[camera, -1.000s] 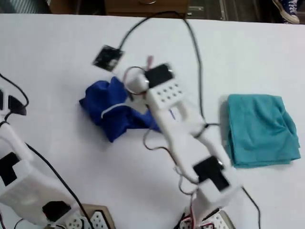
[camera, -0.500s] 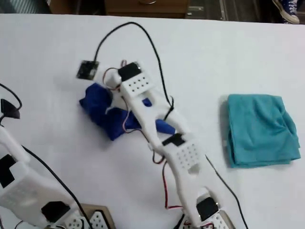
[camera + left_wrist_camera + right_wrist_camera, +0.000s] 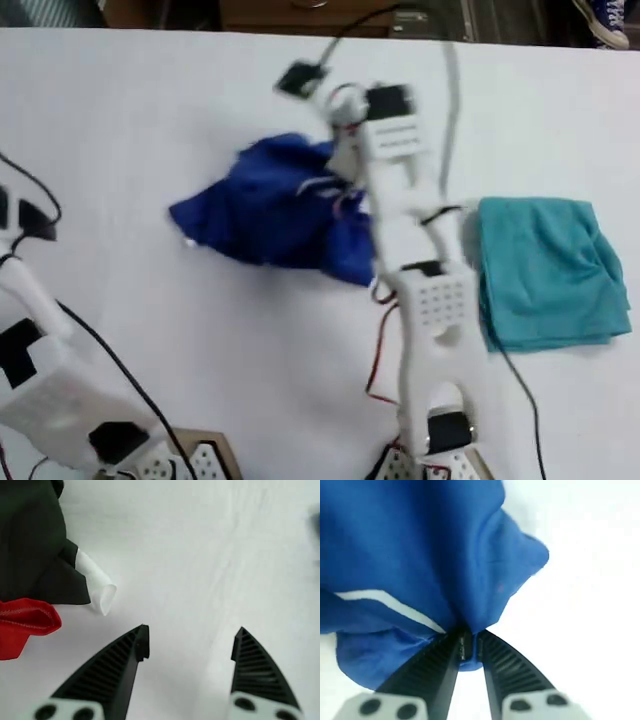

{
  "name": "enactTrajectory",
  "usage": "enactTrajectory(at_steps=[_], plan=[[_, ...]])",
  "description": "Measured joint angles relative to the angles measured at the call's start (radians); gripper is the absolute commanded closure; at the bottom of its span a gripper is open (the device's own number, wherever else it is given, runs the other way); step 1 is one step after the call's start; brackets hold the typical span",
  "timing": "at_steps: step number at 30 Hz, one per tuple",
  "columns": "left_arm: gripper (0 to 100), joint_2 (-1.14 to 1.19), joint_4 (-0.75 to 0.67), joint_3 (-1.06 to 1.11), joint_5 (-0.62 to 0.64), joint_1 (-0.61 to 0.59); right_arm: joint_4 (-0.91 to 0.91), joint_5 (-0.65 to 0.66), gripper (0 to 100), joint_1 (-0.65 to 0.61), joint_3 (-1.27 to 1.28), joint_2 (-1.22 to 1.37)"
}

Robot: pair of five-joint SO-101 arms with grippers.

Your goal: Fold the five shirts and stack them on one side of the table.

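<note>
On the crumpled deep-blue cloth shirt [image 3: 270,210], one thin white stripe; plain teal on the folded square cloth shirt [image 3: 545,270]. Bunched black fabric garment [image 3: 30,540] beside a red cloth hem [image 3: 20,622] with pale stitching, over the flat white tabletop [image 3: 120,110].

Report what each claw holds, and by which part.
The right claw is shut on the crumpled blue fabric shirt, pinching a bunched fold beside its white stripe. The left claw is open and holds nothing.
</note>
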Motion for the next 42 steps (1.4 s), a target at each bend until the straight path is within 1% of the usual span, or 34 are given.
enactTrajectory(at_steps=[4, 7, 10, 14, 17, 22, 28, 31, 37, 42], plan=[[71, 0.000, -0.012, 0.000, 0.000, 0.109, 0.000, 0.000, 97.9, 0.120, -0.002, -0.077], [71, 0.000, -0.038, 0.000, 0.000, 0.227, 0.000, 0.000, 97.8, 0.184, -0.002, -0.084], [71, 0.000, -0.060, 0.000, 0.000, 0.364, 0.000, 0.000, 97.8, 0.209, 0.028, -0.087], [71, 0.002, -0.098, 0.000, 0.000, 0.545, 0.000, 0.002, 97.8, 0.216, 0.130, -0.092], [71, 0.064, -0.104, 0.000, 0.000, 0.626, 0.000, 0.003, 97.8, 0.230, 0.160, -0.092], [71, 0.206, -0.130, 0.000, -0.003, 0.646, 0.000, 0.002, 97.8, 0.293, 0.169, -0.104], [71, 0.250, -0.221, 0.000, -0.012, 0.644, 0.000, 0.003, 97.8, 0.362, 0.176, -0.149], [71, 0.255, -0.256, 0.000, 0.068, 0.646, 0.000, 0.003, 97.8, 0.367, 0.178, -0.166], [71, 0.255, -0.382, 0.005, 0.051, 0.697, 0.000, 0.003, 97.8, 0.367, 0.178, -0.169], [71, 0.302, -0.480, 0.006, 0.080, 0.727, 0.000, 0.005, 97.8, 0.359, 0.178, -0.169]])
